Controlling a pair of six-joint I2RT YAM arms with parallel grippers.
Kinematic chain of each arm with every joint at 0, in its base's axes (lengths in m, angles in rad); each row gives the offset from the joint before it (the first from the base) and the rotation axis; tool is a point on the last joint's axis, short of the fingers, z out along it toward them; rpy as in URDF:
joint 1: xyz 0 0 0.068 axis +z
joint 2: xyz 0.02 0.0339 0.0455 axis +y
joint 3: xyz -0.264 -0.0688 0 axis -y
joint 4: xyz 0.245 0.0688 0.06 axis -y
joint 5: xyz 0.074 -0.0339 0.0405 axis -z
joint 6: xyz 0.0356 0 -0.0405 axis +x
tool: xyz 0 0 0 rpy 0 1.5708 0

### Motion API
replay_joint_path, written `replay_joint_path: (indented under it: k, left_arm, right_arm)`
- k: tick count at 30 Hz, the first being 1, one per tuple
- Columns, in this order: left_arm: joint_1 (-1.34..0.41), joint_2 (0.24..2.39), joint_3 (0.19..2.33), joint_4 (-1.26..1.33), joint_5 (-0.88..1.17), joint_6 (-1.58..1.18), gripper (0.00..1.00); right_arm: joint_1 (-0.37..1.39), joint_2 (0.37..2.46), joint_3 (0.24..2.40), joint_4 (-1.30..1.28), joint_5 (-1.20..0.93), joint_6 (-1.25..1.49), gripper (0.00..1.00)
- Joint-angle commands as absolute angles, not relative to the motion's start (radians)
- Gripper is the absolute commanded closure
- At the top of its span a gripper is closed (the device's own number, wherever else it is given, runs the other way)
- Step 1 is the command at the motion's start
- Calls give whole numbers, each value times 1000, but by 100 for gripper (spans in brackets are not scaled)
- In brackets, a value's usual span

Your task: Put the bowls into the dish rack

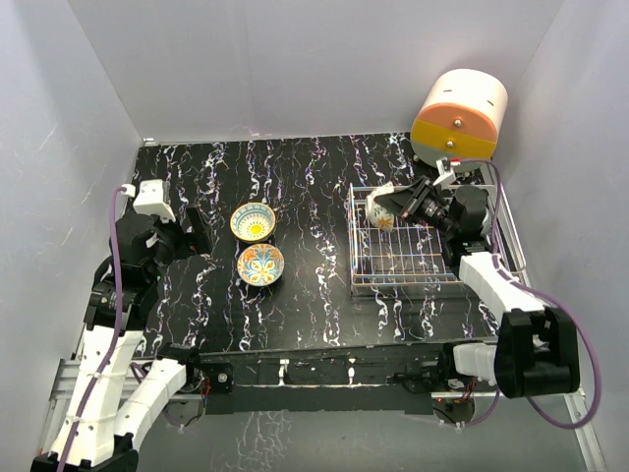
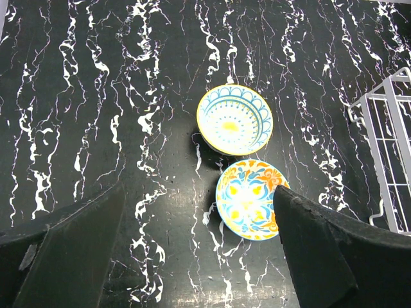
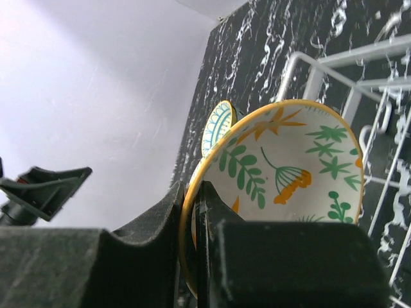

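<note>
Two painted bowls sit side by side on the black marbled table: a yellow-and-blue one (image 1: pixel 254 221) (image 2: pixel 234 120) and an orange-and-blue one (image 1: pixel 260 264) (image 2: pixel 250 199). My left gripper (image 1: pixel 197 231) (image 2: pixel 199 192) is open and empty, hovering just left of them. My right gripper (image 1: pixel 400 205) (image 3: pixel 192 192) is shut on the rim of a third bowl (image 1: pixel 379 211) (image 3: pixel 289 167), cream with green leaves, held on edge over the far-left corner of the wire dish rack (image 1: pixel 408 258) (image 3: pixel 359 77) (image 2: pixel 385 141). No speckled grey bowl is in view.
A round cream-orange-yellow drawer unit (image 1: pixel 459 113) stands behind the rack at the far right. White walls close in the table on three sides. In the right wrist view a blue-lined bowl rim (image 3: pixel 217 125) shows behind the held bowl.
</note>
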State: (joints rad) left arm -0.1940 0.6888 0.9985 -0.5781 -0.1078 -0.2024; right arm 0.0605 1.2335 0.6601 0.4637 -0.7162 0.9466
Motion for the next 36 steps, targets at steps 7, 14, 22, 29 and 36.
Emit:
replay_joint_path:
  k: [7, 14, 22, 29, 36]
  left_arm:
    - [-197, 667, 1034, -603, -109, -201, 3]
    - [-198, 666, 1029, -600, -112, -202, 3]
    - [-197, 669, 1032, -601, -119, -195, 3]
    - [-197, 673, 1027, -597, -119, -195, 3]
    - [-198, 680, 1020, -590, -114, -195, 3]
  right_arm:
    - [9, 1363, 532, 982, -759, 1323, 92]
    - [3, 1453, 517, 993, -759, 1356, 89]
    - [3, 1539, 516, 977, -771, 1361, 89]
    - [-32, 1578, 513, 904, -783, 1331, 86]
    - [-58, 1557, 532, 788, -787, 1261, 69]
